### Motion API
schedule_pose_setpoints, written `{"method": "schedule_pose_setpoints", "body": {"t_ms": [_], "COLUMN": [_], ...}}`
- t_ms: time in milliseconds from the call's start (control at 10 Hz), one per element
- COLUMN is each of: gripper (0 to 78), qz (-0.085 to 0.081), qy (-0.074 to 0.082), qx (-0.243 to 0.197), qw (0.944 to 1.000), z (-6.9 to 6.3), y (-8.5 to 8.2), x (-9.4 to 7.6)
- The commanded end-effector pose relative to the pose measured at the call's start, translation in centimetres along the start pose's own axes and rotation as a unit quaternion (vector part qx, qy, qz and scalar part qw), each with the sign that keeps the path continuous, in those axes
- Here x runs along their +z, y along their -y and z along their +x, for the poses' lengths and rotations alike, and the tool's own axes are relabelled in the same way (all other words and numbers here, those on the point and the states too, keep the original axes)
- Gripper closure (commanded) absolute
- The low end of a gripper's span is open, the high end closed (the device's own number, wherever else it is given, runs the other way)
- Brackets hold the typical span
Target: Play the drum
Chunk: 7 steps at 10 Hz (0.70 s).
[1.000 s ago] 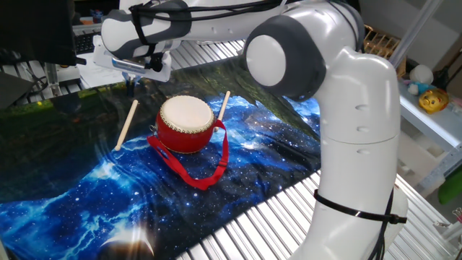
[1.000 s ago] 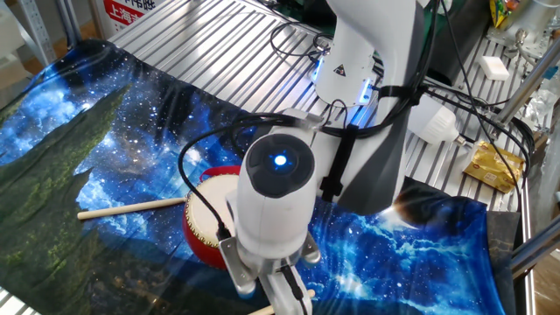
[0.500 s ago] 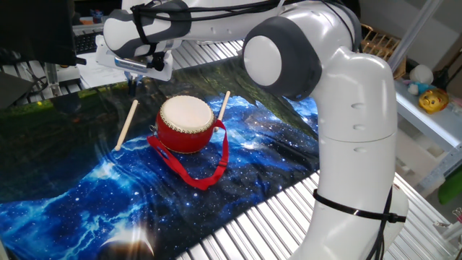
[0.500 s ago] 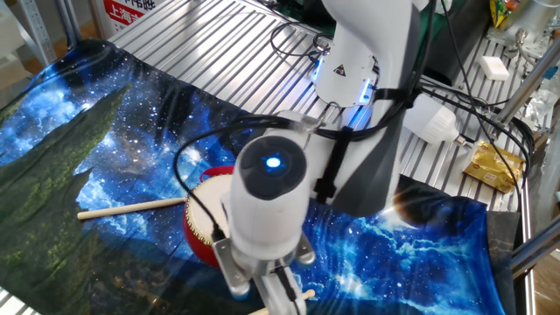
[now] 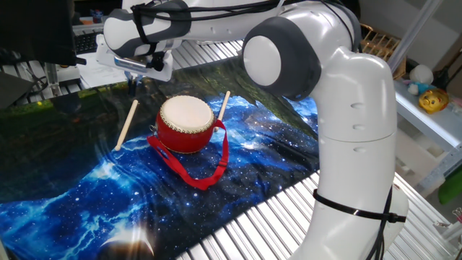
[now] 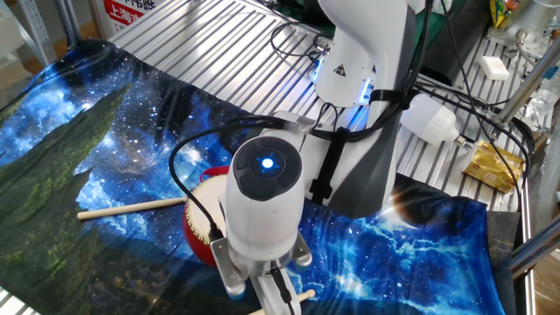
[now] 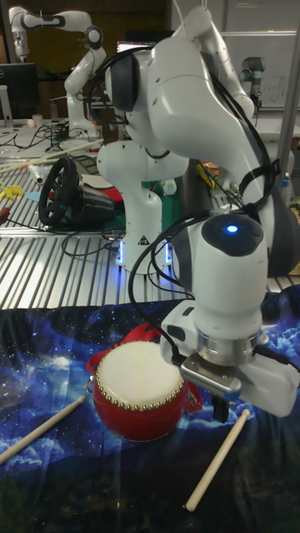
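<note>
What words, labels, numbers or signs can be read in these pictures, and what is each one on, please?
No text can be quoted with confidence.
Sign: red characters on white, cut off at the picture's edge and too blurred to read.
Sticker on the base: a triangle mark, no legible words.
Papers: print too small to read.
Drum: no writing visible.

A blue starry cloth (image 5: 86,195) covers the ribbed metal table (image 5: 274,224). Two thin wooden sticks lie on it, one (image 5: 127,124) at centre left, the other (image 5: 223,105) near the middle. A steering wheel (image 7: 60,191) sits at left in the tall fixed view.
</note>
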State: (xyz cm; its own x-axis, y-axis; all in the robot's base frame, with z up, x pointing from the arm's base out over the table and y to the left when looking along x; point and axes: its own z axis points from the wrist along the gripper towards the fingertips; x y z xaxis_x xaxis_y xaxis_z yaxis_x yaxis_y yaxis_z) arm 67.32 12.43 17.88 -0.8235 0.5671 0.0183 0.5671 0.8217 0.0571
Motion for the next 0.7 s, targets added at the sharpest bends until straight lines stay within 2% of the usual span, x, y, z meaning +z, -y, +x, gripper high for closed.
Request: {"method": "schedule_pose_setpoints", "body": {"t_ms": [100,300,700], "gripper": [77.6,77.6,77.6], "qz": [-0.001,-0.003,-0.006], "qy": [-0.004,-0.016,-0.016], "qx": [0.023,0.017,-0.003], "qw": [0.9997,0.9997,0.9999], "z": [-0.07,-0.07,-0.07], "y": [-0.04,-0.04,-0.04], "x": [-0.15,-0.15,-0.15]}}
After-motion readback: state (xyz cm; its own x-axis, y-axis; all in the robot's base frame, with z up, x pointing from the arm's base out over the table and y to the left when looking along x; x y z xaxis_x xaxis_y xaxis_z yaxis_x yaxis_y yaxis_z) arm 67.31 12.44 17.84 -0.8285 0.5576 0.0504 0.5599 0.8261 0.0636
